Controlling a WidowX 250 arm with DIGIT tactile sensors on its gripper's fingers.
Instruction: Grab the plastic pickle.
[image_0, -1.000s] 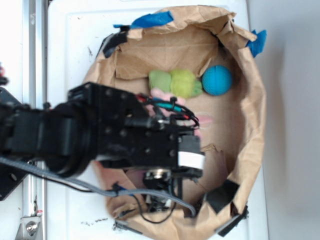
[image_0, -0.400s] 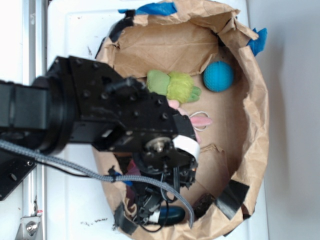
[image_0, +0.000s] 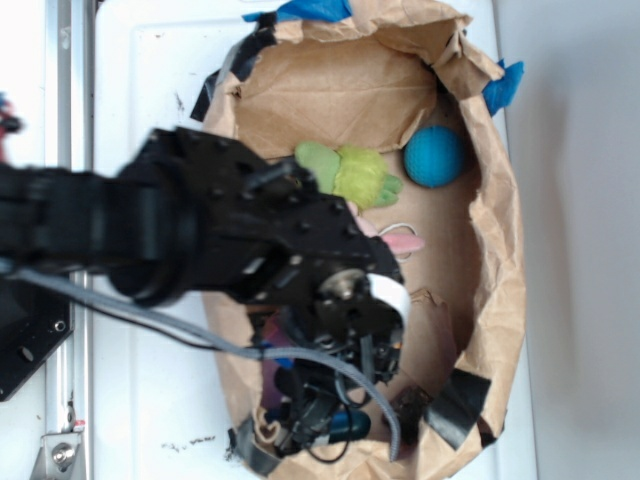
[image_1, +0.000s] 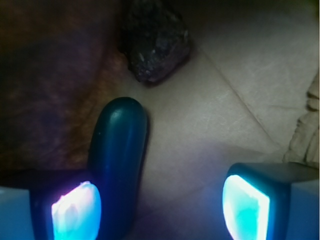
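Dark-teal plastic pickle (image_1: 119, 160) lies by the paper bag's (image_0: 500, 250) near edge, against one finger. Gripper (image_1: 160, 202) wide open, holding nothing. Approach done; closing and lifting remain.

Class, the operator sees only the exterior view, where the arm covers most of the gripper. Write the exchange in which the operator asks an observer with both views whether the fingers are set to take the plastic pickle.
Operator: The arm hides the gripper from me. Are the fingers open?
Observer: Yes. The wrist view shows them wide apart.
Operator: Where does the plastic pickle lie between them?
Observer: Off centre. It lies close beside the finger at the left of the wrist picture, far from the other one, with its length running away from the camera. I cannot tell whether it touches that finger.
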